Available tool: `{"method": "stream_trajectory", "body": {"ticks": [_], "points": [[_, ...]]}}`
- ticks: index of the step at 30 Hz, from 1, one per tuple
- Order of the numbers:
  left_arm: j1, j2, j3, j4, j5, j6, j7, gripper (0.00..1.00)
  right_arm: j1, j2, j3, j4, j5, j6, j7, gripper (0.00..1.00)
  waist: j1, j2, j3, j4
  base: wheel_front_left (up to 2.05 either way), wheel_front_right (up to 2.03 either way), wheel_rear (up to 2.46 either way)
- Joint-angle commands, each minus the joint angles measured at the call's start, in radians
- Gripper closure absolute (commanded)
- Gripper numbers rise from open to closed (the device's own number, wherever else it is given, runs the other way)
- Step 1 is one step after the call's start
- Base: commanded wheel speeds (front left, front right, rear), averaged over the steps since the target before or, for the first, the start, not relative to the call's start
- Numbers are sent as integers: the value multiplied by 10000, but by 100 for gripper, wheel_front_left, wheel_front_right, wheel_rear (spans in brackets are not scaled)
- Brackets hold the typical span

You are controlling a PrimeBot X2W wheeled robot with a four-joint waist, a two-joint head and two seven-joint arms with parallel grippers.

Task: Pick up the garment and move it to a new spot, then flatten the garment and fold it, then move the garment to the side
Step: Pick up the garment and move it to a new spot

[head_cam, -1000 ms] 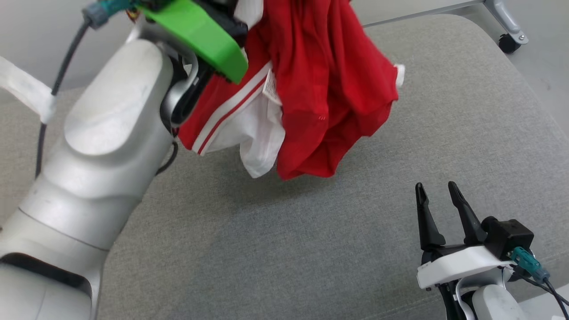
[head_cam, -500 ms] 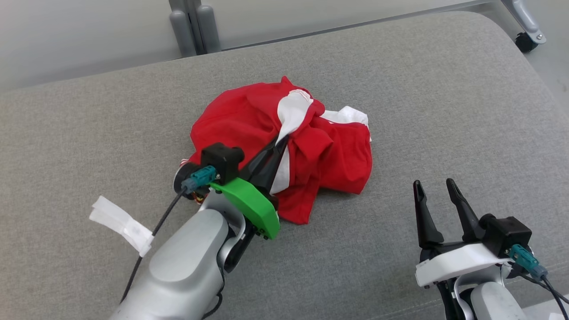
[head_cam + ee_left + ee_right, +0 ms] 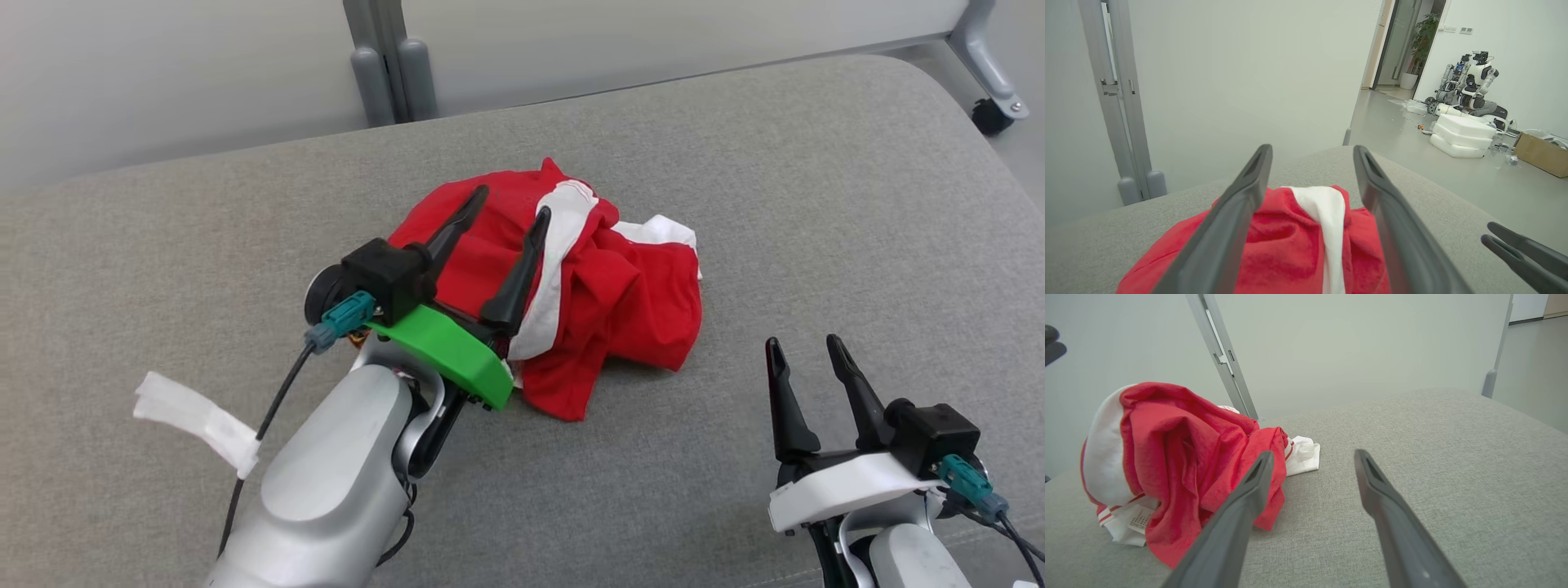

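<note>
The garment [image 3: 620,294], red with white panels and stripes, lies crumpled in a heap at the middle of the grey padded surface [image 3: 816,204]. My left gripper [image 3: 510,204] hovers over the heap's left side, open, fingers spread with nothing between them. From the left wrist the garment [image 3: 1290,241] bulges below the two open fingers [image 3: 1237,212]. My right gripper [image 3: 804,347] stands open near the front right, apart from the cloth. In the right wrist view the garment [image 3: 1180,449] sits to the left, a white label on its underside.
A grey metal post [image 3: 384,65] rises behind the surface's far edge. A castor wheel [image 3: 992,114] stands at the far right. Another robot [image 3: 1474,81], white foam blocks [image 3: 1461,139] and a cardboard box [image 3: 1539,159] stand on the floor beyond.
A second ago the left gripper held the garment high, shut on it. It lowered the cloth onto the surface, then opened and released it. The right gripper stayed put.
</note>
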Motion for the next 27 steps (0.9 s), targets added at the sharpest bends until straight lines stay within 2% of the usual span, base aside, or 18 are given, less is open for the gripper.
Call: {"method": "stream_trajectory", "body": {"ticks": [1, 8, 13, 17, 21, 27], "points": [[311, 117, 260, -186, 183, 24, -5, 0, 122, -26, 5, -74, -40, -1, -33, 0, -1, 0, -225, 247, 0, 0, 0], [1515, 672, 1809, -1368, 841, 231, -4, 0, 300, -106, -25, -227, -72, -1, -32, 0, -1, 0, -636, 707, 0, 0, 0], [2783, 1211, 3246, -2337, 1423, 437, -3, 0, 518, -113, -43, -300, -120, 0, -33, 0, -1, 0, -886, 1020, 0, 0, 0], [3914, 1425, 4408, -3043, 1795, 509, -3, 0, 676, -116, -59, -353, -152, 0, -32, 0, -1, 0, -995, 1169, 0, 0, 0], [5023, 1363, 5267, -3484, 2032, 438, 0, 0, 751, -185, -78, -385, -133, -1, -32, 0, -1, 0, -1053, 1295, 0, 0, 0], [6250, 1024, 6016, -3673, 2542, 357, 0, 0, 836, -251, -47, -383, -117, -1, -32, 0, -1, 0, -1134, 1391, 0, 0, 0]]}}
